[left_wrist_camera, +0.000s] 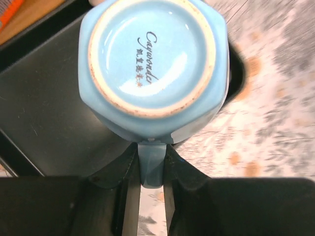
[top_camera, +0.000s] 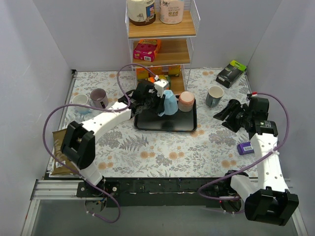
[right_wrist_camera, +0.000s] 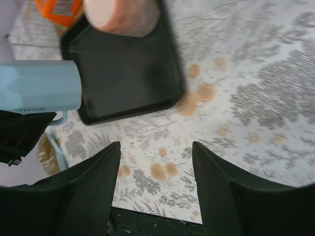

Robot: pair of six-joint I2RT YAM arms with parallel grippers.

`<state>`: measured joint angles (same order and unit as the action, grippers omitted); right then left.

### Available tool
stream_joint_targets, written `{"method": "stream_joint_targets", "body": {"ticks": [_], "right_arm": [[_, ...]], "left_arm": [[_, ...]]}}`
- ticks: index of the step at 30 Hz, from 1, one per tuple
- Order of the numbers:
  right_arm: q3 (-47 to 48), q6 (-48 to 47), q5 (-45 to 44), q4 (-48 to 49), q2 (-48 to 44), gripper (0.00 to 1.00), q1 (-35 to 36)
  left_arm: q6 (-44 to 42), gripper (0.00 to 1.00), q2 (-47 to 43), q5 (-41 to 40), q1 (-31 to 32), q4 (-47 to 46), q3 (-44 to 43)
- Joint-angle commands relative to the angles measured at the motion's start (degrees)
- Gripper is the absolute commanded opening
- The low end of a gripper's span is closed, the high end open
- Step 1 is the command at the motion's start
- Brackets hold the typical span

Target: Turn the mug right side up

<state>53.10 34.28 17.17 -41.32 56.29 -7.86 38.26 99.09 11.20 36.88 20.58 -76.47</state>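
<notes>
A light blue mug is upside down over the black tray, its base facing up with writing on it. My left gripper is shut on the mug's handle, holding it from the left. The mug also shows in the right wrist view, tilted on its side in that view. My right gripper is open and empty above the flowered table, right of the tray.
A pink cup stands upside down on the tray. A grey-green mug, a purple mug, a white cup, a black box, a small purple box and a wire shelf stand around.
</notes>
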Motion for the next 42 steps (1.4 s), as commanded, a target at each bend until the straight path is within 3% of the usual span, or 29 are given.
{"method": "stream_joint_targets", "body": {"ticks": [1, 8, 14, 21, 35, 42], "right_arm": [[-2.73, 3.06, 10.5, 17.88, -3.02, 0.68, 4.85], [-2.22, 5.53, 8.51, 40.32, -3.21, 0.7, 29.7], [4.99, 2.9, 2.89, 48.78, 2.24, 0.7, 41.59], [2.62, 9.3, 0.94, 66.97, 2.15, 0.66, 43.1], [5.43, 16.6, 3.92, 76.99, 6.46, 0.54, 43.1], [6.31, 20.91, 6.65, 82.01, 8.92, 0.4, 43.1]], "left_arm": [[14.17, 0.0, -13.03, 3.91, 0.03, -5.72, 0.44], [29.05, 0.0, -23.58, 9.45, 0.03, -19.32, 3.69], [36.88, 0.0, -28.07, 11.47, 0.12, -26.37, 3.34], [41.8, 0.0, -31.59, 12.96, 0.03, -30.86, 3.6], [45.59, 0.0, -32.82, 16.04, 0.03, -41.14, 5.63], [46.91, 0.0, -32.2, 18.85, 0.03, -43.25, 5.89]]}}
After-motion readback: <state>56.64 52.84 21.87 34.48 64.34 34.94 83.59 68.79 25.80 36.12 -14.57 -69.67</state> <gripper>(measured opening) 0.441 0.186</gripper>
